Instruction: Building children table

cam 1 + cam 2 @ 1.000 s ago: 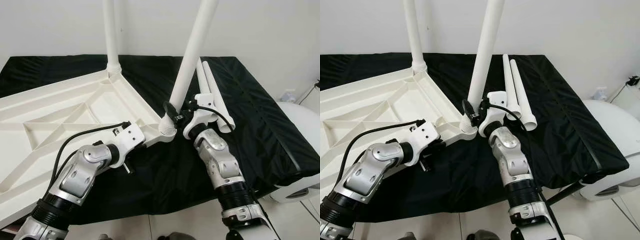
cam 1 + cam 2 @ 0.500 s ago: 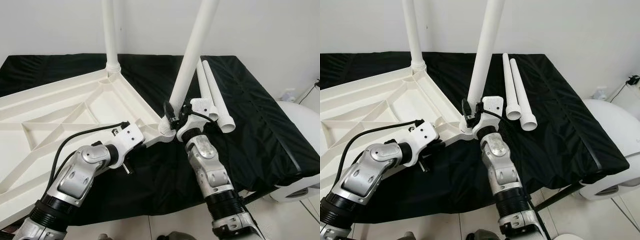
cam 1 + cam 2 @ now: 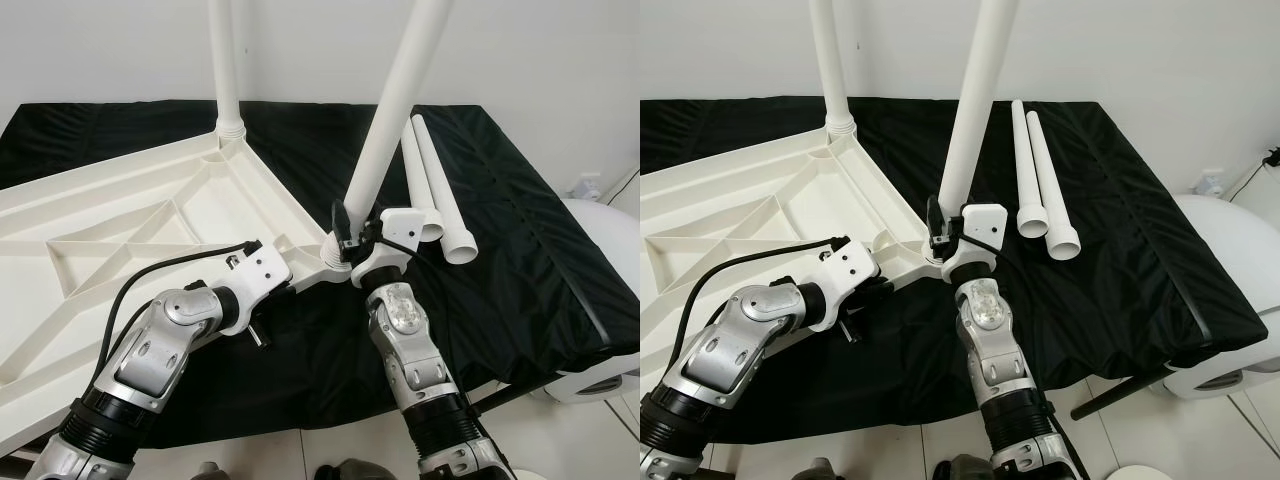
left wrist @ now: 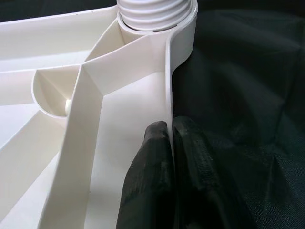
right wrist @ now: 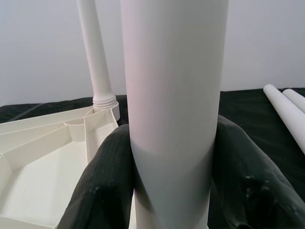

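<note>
The white tabletop [image 3: 120,220] lies upside down on the black cloth. One white leg [image 3: 222,60] stands in its far corner socket. A second leg [image 3: 395,110] leans to the right out of the near corner socket [image 3: 335,262]. My right gripper [image 5: 174,157] is shut on this leg just above the socket, with a black finger [image 5: 102,181] on each side. My left gripper [image 4: 170,126] is shut on the tabletop's rim [image 4: 167,86] a little short of that corner. Two loose legs [image 3: 435,190] lie side by side on the cloth to the right.
The black cloth [image 3: 520,250] ends at the front edge near my arms and drops off at the right. A white rounded object [image 3: 610,290] sits beyond the right edge. A white wall stands close behind the table. Pale floor tiles [image 3: 890,450] show below.
My right forearm has swung to the left and now stands almost straight under the leg's base, still holding the leg. The left arm stays on the rim.
</note>
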